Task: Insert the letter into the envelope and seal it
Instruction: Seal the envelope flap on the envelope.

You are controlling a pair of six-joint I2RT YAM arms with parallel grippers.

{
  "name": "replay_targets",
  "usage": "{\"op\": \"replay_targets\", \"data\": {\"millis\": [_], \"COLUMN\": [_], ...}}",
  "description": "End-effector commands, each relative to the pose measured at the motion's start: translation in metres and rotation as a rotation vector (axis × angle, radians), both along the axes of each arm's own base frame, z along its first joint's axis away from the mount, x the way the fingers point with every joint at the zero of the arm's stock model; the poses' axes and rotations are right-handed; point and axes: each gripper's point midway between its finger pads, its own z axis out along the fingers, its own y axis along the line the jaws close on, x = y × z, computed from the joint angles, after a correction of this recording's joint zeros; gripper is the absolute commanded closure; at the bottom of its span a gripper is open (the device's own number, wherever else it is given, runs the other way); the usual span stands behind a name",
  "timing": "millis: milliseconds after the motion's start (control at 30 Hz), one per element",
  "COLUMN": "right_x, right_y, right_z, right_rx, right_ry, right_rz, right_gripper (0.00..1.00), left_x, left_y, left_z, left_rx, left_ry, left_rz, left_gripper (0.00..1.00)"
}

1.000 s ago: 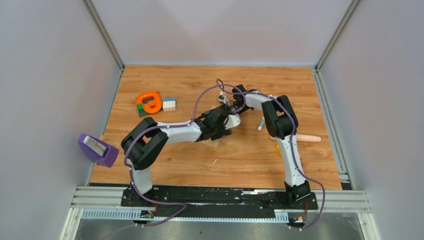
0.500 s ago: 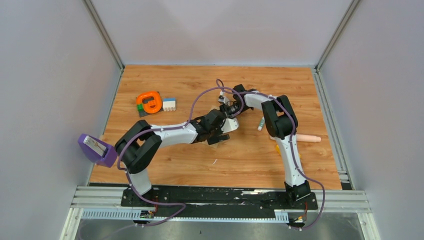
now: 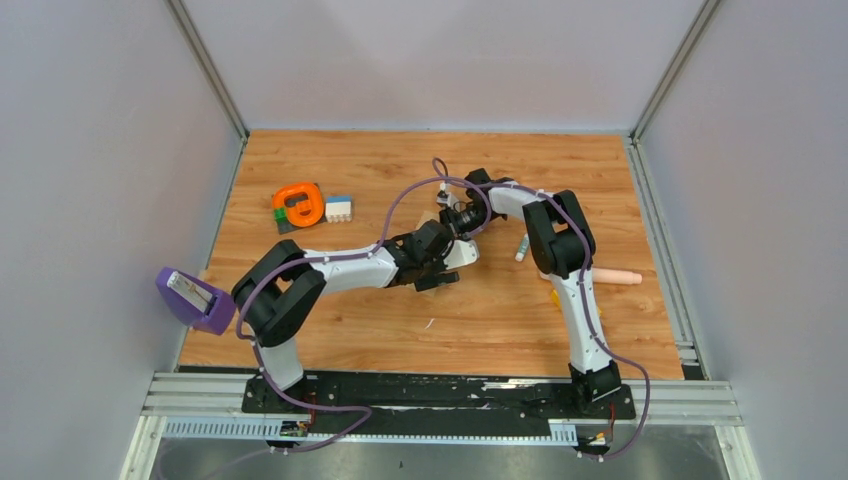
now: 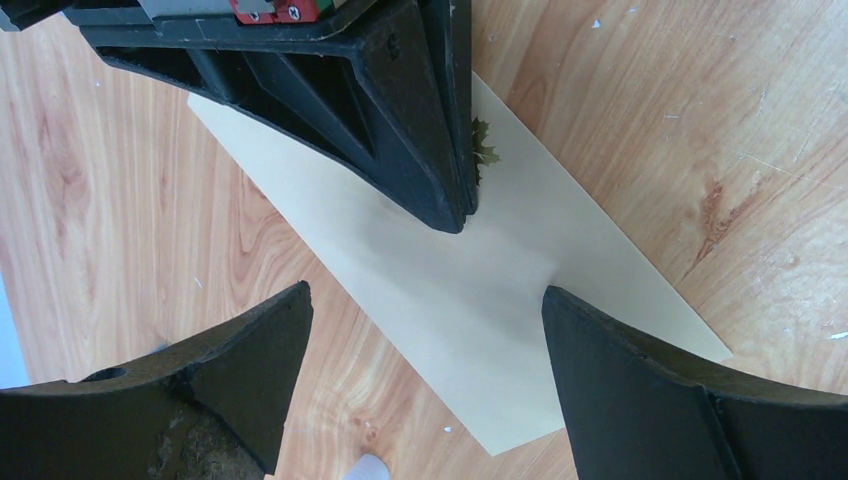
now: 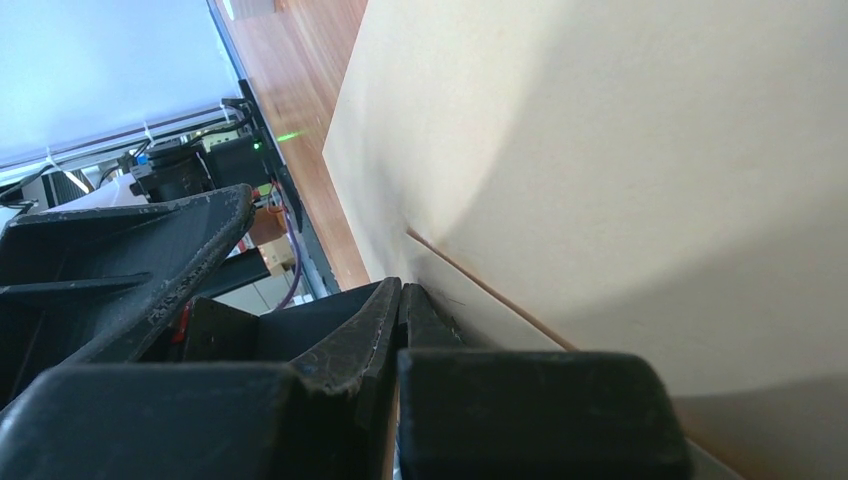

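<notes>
As only wrist views show, left gripper (image 4: 425, 300) gapes over letter (image 4: 570, 250), right gripper (image 4: 457, 212) closed.

letter (image 4: 470, 290): pale cream | table (image 4: 120, 220): orange-brown woodgrain | walls (image 3: 100, 150): grey

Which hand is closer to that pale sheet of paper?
Right. The right hand, shut, touches the letter with its tip; the left hand hangs open just above it.
</notes>
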Motion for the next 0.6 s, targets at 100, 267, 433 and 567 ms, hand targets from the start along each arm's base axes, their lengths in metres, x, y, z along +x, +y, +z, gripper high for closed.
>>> {"op": "replay_targets", "data": {"millis": [100,267,433,567], "right_x": [-0.001,-0.012,-0.018,-0.007], "right_y": [0.005,0.011,0.013,0.007], "right_z": [-0.025,-0.03,-0.031,-0.031], "right_rx": [-0.08,-0.078,-0.072,-0.082], "right_ry": [-0.065,-0.046,-0.03,-0.049], "right_rz": [0.033,0.06,0.076,0.056], "right_gripper": [1.0,1.0,1.0,1.0], "left_x": [-0.002,-0.001,-0.001,-0.001], "left_y": [0.006,0.007,0.008,0.008], "left_z": [-0.021,-0.022,-0.023,-0.023], "left_rx": [0.069,0.078,0.083,0.085], "left_ry": [0.036,0.036,0.037,0.037], "left_rz": [0.012,0.019,0.021,0.019], "left_gripper": [0.06,0.06,0.06,0.06]}}
